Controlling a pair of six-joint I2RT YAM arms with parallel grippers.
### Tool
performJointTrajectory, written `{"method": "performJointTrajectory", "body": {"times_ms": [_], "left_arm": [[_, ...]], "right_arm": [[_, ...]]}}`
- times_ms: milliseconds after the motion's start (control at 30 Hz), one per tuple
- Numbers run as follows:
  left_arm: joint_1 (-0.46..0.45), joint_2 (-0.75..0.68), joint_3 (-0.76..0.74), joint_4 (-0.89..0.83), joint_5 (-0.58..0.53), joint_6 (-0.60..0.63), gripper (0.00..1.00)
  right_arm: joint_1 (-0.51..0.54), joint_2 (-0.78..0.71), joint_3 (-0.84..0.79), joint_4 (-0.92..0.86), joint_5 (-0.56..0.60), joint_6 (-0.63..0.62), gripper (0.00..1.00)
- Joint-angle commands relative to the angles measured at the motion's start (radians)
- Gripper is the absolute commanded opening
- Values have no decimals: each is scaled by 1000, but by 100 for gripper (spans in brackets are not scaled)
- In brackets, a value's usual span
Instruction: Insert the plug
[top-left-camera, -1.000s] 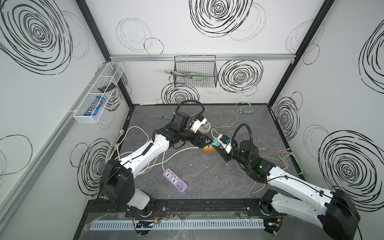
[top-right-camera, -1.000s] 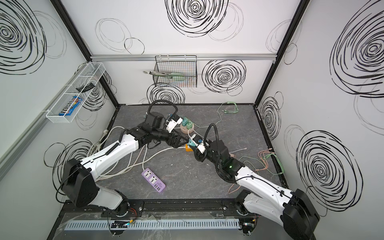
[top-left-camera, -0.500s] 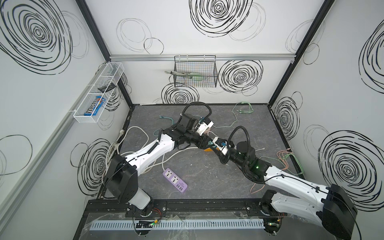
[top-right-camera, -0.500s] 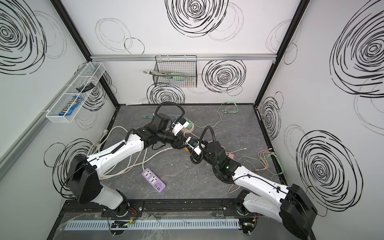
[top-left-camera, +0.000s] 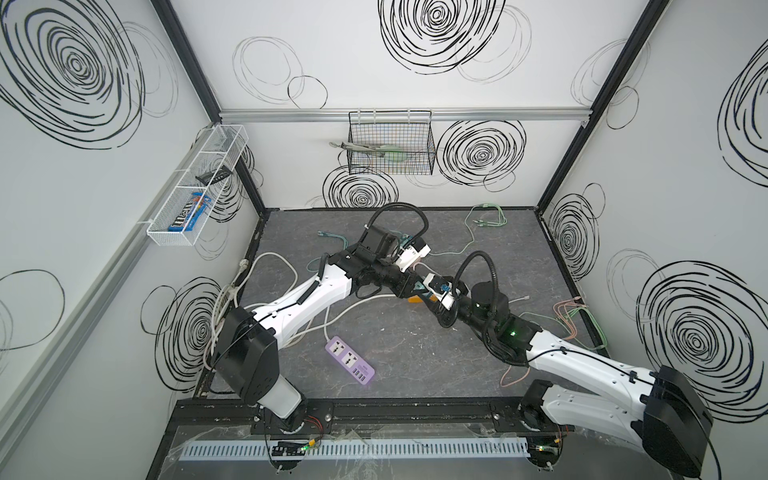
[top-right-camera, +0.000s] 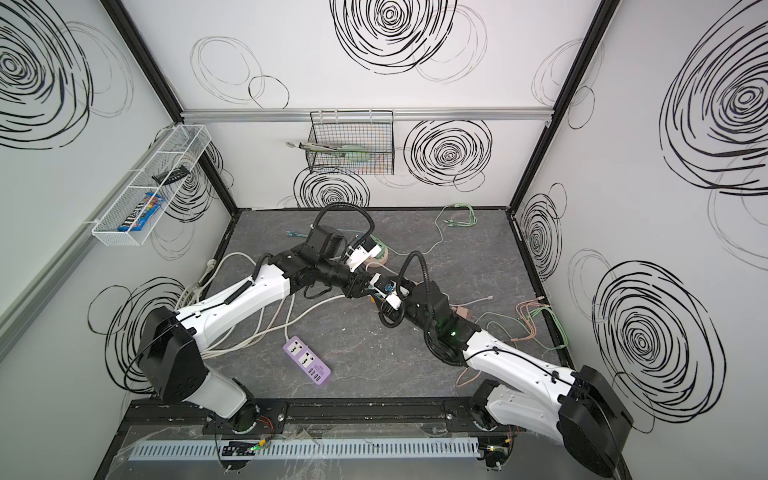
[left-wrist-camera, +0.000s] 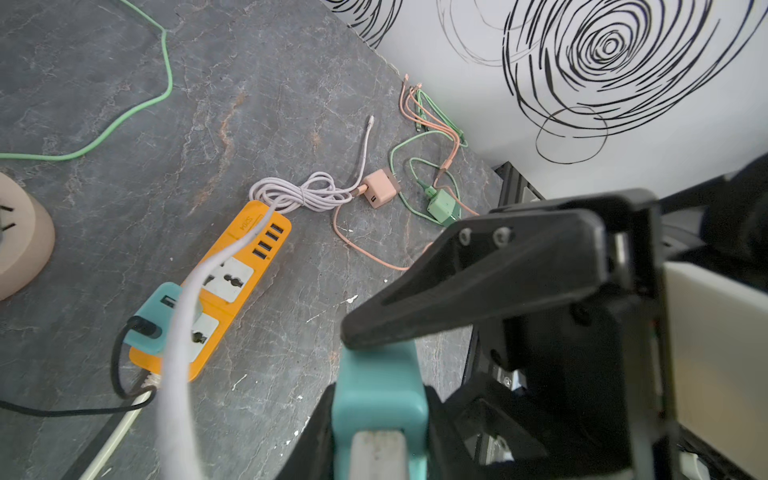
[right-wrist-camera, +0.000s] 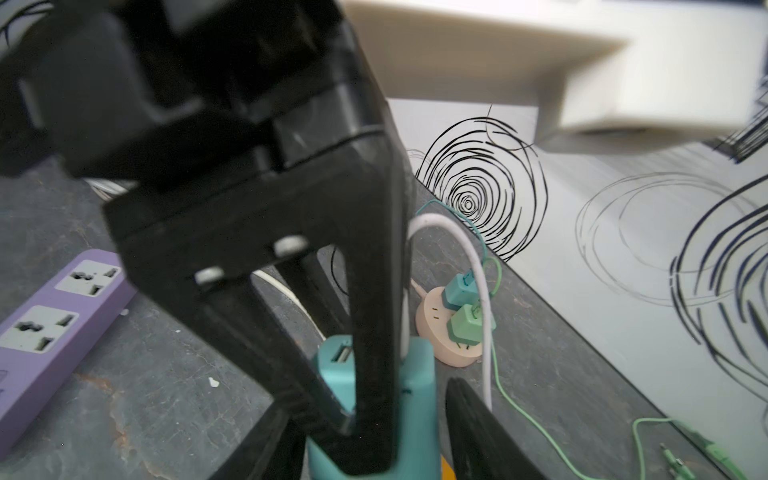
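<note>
1. Where the desk (top-left-camera: 415, 353) spreads left of centre, a purple power strip (top-left-camera: 352, 362) lies flat.
2. At mid-desk the left claw (left-wrist-camera: 378, 419) is clenched on the teal plug (left-wrist-camera: 376, 386). It holds the plug in the air just over the orange power strip (left-wrist-camera: 239, 224), and a white cable (right-wrist-camera: 478, 291) arcs from the plug.
3. Just beside it, the right claw (top-left-camera: 426, 291) stands released, with a gap between its finger (right-wrist-camera: 478, 432) and the plug.
4. Loose green and pink cables (top-left-camera: 573, 311) lie near the right wall.
</note>
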Motion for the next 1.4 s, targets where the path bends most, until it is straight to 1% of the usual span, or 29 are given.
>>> {"method": "performJointTrajectory", "body": {"times_ms": [0,33,67,167,267,333,400,533,667,833,900,1033,1267,1333,1367], "left_arm": [[12,-25,9,39,-52,30,0],[21,-34,1,59,-61,16,0],[29,-42,-8,79,-69,2,0],[59,-61,-27,123,-94,-49,0],[88,-72,-27,150,-68,-95,0],[90,-81,-21,159,-60,-110,0],[84,-90,-9,162,-67,-115,0],[74,-101,16,159,-52,-124,0],[63,-107,29,151,-55,-117,0],[61,-110,23,143,-63,-115,0],[62,-110,17,143,-63,-114,0],[62,-104,16,138,-65,-114,0],[61,-109,7,138,-87,-110,0],[61,-110,4,139,-88,-110,0],[60,-110,1,140,-87,-111,0]], "right_arm": [[1,-20,65,-30,-11,39,91],[-2,-26,72,-61,12,64,100],[-9,-33,75,-85,29,88,98],[-67,-71,60,-136,71,173,97],[-177,-100,30,-164,142,342,97],[-253,-107,12,-190,145,446,97],[-322,-105,-19,-195,97,491,97],[-385,-66,-58,-167,15,498,97],[-391,28,-53,-161,4,504,97],[-392,173,19,-266,-38,539,97],[-393,226,40,-297,-45,547,97],[-394,323,73,-333,-94,552,98],[-393,396,82,-289,-105,576,98],[-394,412,84,-272,-98,576,100],[-393,418,86,-266,-81,578,99]]}}
